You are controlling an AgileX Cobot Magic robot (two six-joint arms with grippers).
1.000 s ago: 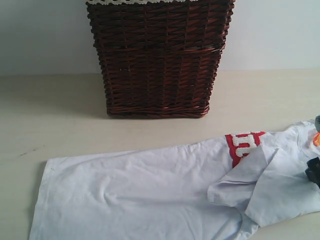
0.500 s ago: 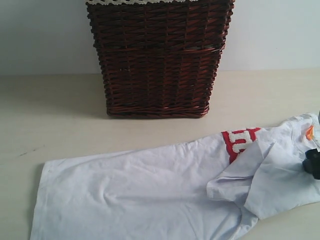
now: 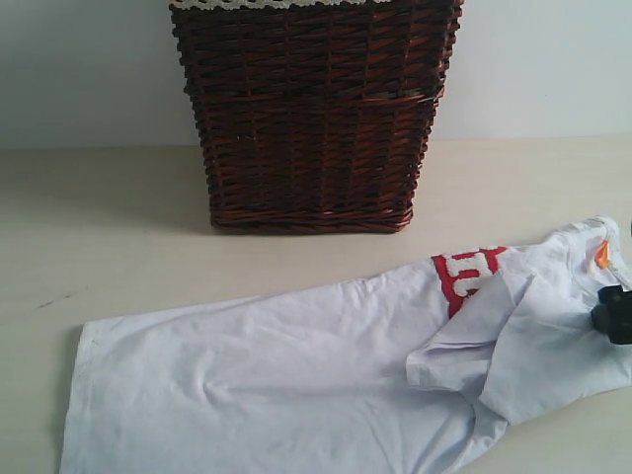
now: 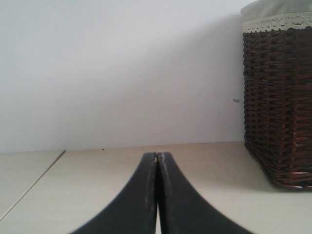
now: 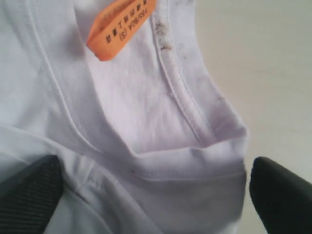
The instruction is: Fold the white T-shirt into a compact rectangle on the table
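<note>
A dark brown wicker basket (image 3: 311, 118) stands upright at the back of the scene, its top cut off by the exterior view's upper edge. It narrows slightly toward the bottom. A thicker woven ridge (image 3: 395, 97) runs across its front, and a heavier braided rim (image 3: 311, 223) circles the base. A grey cloth liner (image 4: 273, 9) shows at its mouth in the left wrist view, folded over the edge and finished with a cream lace trim (image 4: 278, 22). Behind it rises a plain pale wall (image 3: 89, 69); whether the basket touches it cannot be told. A tiny pale mark (image 4: 236, 100) sits on the wall just beside the basket, too small to identify.
</note>
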